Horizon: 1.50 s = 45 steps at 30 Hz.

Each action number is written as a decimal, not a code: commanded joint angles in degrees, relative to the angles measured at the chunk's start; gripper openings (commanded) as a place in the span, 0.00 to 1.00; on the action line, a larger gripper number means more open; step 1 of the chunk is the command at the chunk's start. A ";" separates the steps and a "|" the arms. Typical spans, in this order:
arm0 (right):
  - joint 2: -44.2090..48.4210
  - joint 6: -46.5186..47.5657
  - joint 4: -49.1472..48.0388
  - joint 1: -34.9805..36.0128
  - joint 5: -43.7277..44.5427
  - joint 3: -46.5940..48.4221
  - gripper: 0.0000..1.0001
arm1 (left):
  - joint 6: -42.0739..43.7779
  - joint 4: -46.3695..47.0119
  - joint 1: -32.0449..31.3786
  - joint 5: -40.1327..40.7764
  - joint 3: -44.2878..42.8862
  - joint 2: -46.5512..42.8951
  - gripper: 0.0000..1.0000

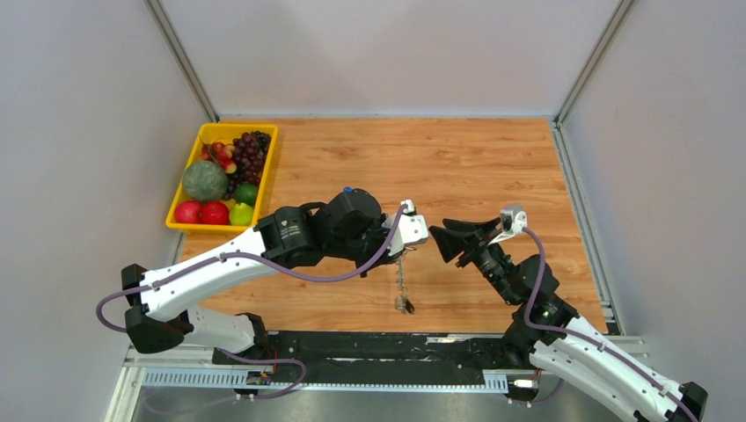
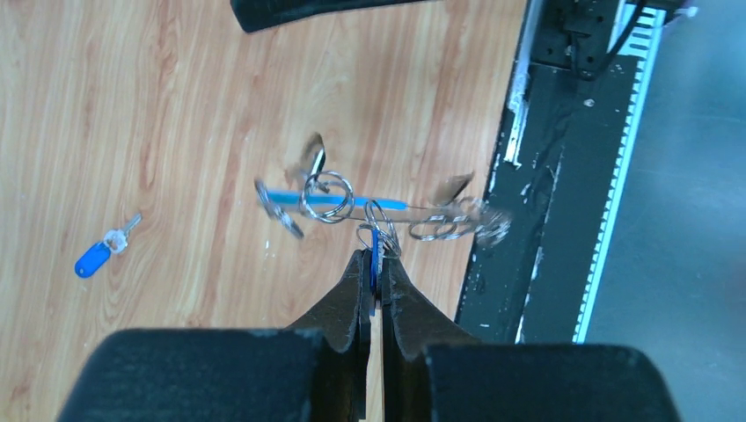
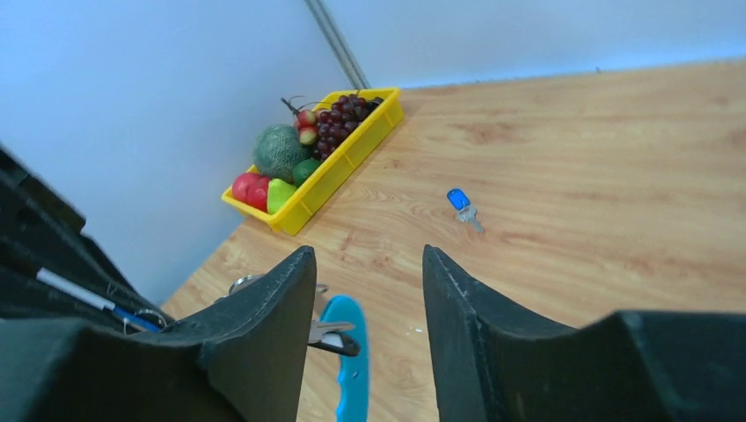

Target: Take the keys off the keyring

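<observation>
Left wrist: pinching the dangling keyring [image 2: 286, 195] in the left gripper [image 2: 374, 283], with keys [image 2: 280, 213] too blurred to count. Half open, empty, at the right gripper [image 3: 368, 255].

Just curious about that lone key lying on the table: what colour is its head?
Silver; the left wrist view shows the key best.

The top camera looks down from above and behind onto the whole table [image 1: 475, 158], arm bases [image 1: 154, 334] at the bottom edge. The left wrist camera looks steeply down past the left gripper [image 2: 375, 260], close over the keyring [image 2: 290, 195]. The right wrist camera looks low across the table past the right gripper [image 3: 368, 253] toward the fruit tray [image 3: 347, 163], upper left. Both wrist views share a loose silver key [image 2: 91, 259].
</observation>
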State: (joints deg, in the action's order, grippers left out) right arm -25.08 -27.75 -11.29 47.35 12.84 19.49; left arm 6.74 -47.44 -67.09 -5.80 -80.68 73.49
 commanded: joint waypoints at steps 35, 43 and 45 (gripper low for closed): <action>-6.27 30.43 -5.02 0.82 -37.88 6.54 0.45 | 5.67 -3.26 0.47 -4.22 -4.93 -0.78 0.00; -7.80 31.28 -5.85 1.42 -38.02 7.21 0.45 | 5.94 -3.52 0.47 -5.61 -4.90 -1.10 0.00; -8.16 31.48 -5.94 1.82 -38.44 7.46 0.45 | 5.98 -3.46 0.47 -5.59 -4.91 -1.08 0.00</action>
State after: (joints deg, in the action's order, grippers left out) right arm -32.62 2.28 -14.52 48.36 -24.18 24.16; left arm 10.90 -52.49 -66.72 -10.04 -84.47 74.37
